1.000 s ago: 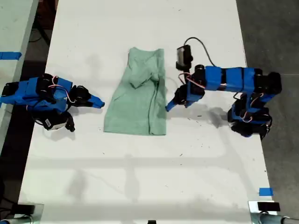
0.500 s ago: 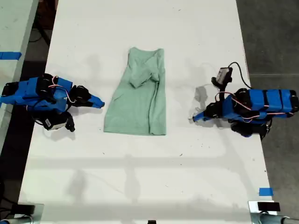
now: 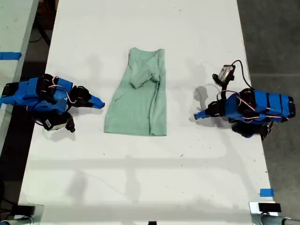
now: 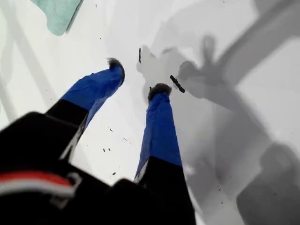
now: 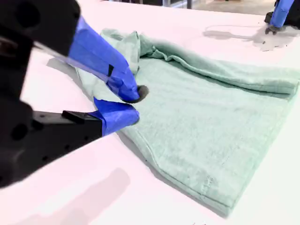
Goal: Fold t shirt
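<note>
My first hand [image 4: 137, 78] hangs just above the bare white table [image 3: 140, 178], its two blue fingers [image 4: 159, 122] spread apart with nothing between them; it sits toward the exterior view's right, well clear of the t shirt [image 3: 139, 96]. Only a corner of that cloth shows far off in its wrist view. My second hand [image 5: 129, 105] rests at the exterior view's left, low over the table, its fingertips drawn nearly together and empty, pointing at the shirt's near edge without touching it. The pale mint-green t shirt lies flat and wrinkled in the middle of the table between both arms, narrow end away, one long side folded over onto itself.
</note>
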Motion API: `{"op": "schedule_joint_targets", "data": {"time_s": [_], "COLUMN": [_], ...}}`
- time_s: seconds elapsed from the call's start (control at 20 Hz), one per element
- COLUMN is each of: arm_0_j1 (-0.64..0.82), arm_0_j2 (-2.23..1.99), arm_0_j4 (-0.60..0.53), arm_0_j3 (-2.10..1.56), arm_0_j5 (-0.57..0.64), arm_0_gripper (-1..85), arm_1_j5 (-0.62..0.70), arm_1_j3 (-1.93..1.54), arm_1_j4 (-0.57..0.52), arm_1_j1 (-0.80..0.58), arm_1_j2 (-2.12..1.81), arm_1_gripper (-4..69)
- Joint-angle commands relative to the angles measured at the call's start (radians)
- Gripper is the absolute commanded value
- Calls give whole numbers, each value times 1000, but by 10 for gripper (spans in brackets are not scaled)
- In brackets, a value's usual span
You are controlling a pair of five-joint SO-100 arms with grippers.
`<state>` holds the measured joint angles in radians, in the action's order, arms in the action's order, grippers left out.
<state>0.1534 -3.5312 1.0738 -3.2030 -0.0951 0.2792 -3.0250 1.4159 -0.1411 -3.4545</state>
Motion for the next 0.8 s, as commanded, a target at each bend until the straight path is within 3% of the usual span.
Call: {"op": "schedule_joint_targets", "data": {"time_s": [0.0, 0.2, 0.35, 0.75], "arm_0_j1": [0, -2, 2, 14], "arm_0_j2": [-5, -5, -5, -5], "arm_0_j4": [-2, -2, -2, -2], "arm_0_j3": [-18, -18, -18, -20], "arm_0_j5": [6, 6, 6, 6], "arm_0_gripper": [23, 22, 21, 12], "arm_1_j5": [8, -8, 3, 8], "arm_1_j3": [-60, -61, -61, -61], "arm_1_j4": [-23, -21, -21, -21], "arm_1_j1": [-6, -26, -28, -28], "arm_1_j2": [-46, -46, -46, -46], "arm_1_gripper": [125, 125, 62, 31]}}
